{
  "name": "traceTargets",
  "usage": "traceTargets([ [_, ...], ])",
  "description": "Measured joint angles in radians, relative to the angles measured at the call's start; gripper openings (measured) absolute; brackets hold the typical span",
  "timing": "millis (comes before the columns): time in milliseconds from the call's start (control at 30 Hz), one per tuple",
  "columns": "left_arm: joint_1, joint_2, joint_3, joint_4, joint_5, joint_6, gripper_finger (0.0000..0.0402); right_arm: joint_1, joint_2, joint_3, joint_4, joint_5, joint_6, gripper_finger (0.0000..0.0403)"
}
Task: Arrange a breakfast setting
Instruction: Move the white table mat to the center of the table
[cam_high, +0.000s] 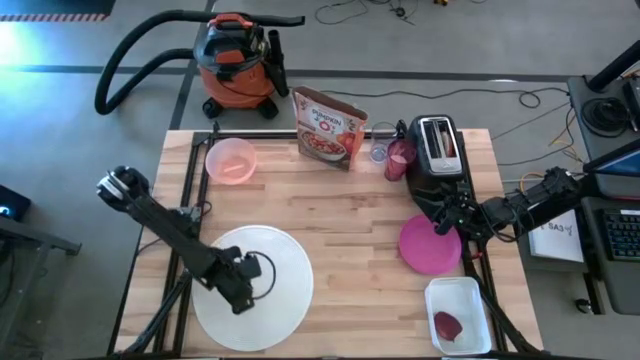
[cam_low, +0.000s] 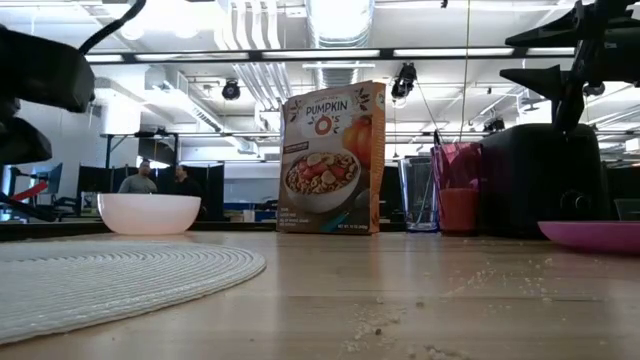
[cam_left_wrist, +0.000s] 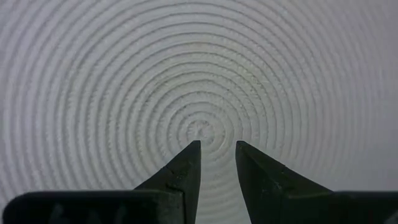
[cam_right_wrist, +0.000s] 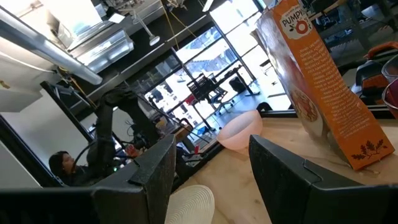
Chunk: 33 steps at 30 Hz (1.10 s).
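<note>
near edge, about 7 o'clock on the table: large white round plate (cam_high: 252, 285), really a flat ribbed disc of woven rings, lying flat; round, so no long axis and no heading. left gripper (cam_high: 243, 290) hangs just above its centre, tips pointing straight down, jaws a narrow gap apart with nothing between them.

near edge, 5 o'clock: white rectangular tray (cam_high: 459, 316) holding a dark red item, long axis running near to far.

3 to 4 o'clock: smaller magenta plate (cam_high: 430, 244), flat, round, no heading. right gripper (cam_high: 447, 212) sits over its far rim, jaws standing apart and empty, aimed across the table toward 9 o'clock.

far edge, 11 o'clock: pale pink bowl (cam_high: 231, 160), upright, mouth up.

far edge, 12 o'clock: cereal box (cam_high: 328, 126), standing upright, long axis vertical, printed face toward the near edge.

far edge, 1 o'clock: clear glass (cam_high: 379, 151) and translucent pink cup (cam_high: 400, 159), both upright, just beside each other; black toaster (cam_high: 437, 146) next to them.

teal-handled spoon: not made out.

step in hand, as judged: early; white disc set as the base, nothing yet stacked on it. next move likely calls for the left gripper to shift the disc right and toward the far edge.
</note>
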Motion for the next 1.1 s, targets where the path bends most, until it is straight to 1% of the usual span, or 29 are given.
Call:
traceTargets([
  [133, 0.0, 0.086, 0.033, -0.023, -0.003, 0.042, 0.0084, 0.0, 0.0, 0.0, 0.0, 0.0, 0.0, 0.0192],
  [233, 0.0, 0.122, 0.052, -0.04, -0.008, 0.075, 0.0084, 0.0, 0.0, 0.0, 0.0, 0.0, 0.0, 0.0192],
  [367, 0.003, 0.139, 0.058, -0.05, -0.007, 0.102, 0.0084, 0.0, 0.0, 0.0, 0.0, 0.0, 0.0, 0.0192],
  [467, 0.027, 0.137, 0.055, -0.046, 0.001, 0.128, 0.0084, 0.0, 0.0, 0.0, 0.0, 0.0, 0.0, 0.0192],
  [600, 0.087, 0.136, 0.053, -0.018, 0.0, 0.205, 0.0084, 0.0, 0.0, 0.0, 0.0, 0.0, 0.0, 0.0192],
  [933, 0.262, 0.142, 0.049, 0.16, -0.003, 0.46, 0.0084, 0.0, 0.0, 0.0, 0.0, 0.0, 0.0, 0.0192],
  [1100, 0.343, 0.147, 0.047, 0.221, -0.002, 0.54, 0.0084, 0.0, 0.0, 0.0, 0.0, 0.0, 0.0, 0.0192],
])
